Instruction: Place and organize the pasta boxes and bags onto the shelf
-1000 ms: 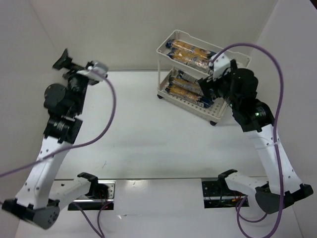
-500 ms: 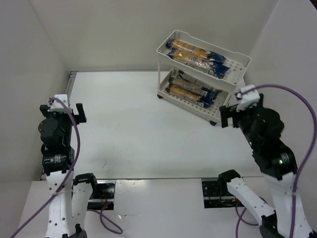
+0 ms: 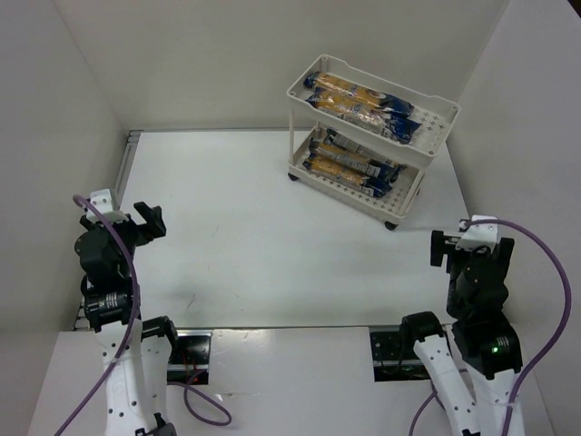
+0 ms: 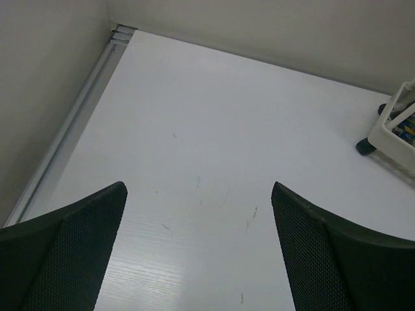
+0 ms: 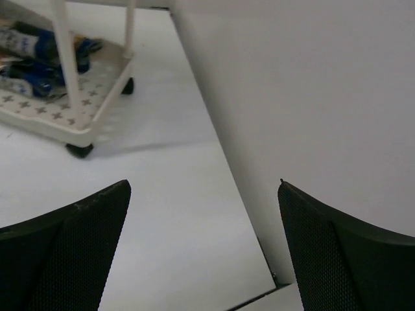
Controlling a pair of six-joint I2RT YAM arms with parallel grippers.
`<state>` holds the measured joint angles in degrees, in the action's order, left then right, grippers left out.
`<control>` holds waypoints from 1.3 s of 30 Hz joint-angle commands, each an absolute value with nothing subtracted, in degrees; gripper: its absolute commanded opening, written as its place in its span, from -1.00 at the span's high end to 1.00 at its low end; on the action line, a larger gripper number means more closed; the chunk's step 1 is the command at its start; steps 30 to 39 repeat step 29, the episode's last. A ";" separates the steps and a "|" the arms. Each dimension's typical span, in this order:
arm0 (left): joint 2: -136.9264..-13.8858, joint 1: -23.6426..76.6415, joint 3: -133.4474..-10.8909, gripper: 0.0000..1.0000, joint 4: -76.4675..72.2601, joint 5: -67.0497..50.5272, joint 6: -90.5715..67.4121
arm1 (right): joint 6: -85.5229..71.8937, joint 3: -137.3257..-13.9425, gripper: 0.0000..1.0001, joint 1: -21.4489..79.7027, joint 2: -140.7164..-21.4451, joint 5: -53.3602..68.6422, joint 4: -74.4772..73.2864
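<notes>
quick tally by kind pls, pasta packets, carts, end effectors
cream-white plastic two-tier cart: 1
long narrow plastic pasta packets, dark blue ends, clear middles: 5, all on the cart (overlapping, best count)
black two-finger left end effector and right end effector, both open: 2
total: 8

Bright, even light with soft shadows (wrist views blur up close).

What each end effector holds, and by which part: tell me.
Nothing is held. The left end effector and the right end effector both stand open and empty; the pasta packets lie on the shelf.
</notes>
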<state>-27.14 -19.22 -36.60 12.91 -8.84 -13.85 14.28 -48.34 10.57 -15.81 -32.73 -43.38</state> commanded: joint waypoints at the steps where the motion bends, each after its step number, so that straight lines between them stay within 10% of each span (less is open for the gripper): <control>1: -26.28 -19.69 -36.83 -0.98 11.51 -9.67 -16.26 | 15.64 -42.13 -0.98 8.27 -11.00 -37.78 -42.10; 39: -27.33 -19.69 -35.77 -0.98 12.04 -10.20 -15.73 | 17.75 -20.39 -0.98 -9.14 -0.44 -42.10 -46.49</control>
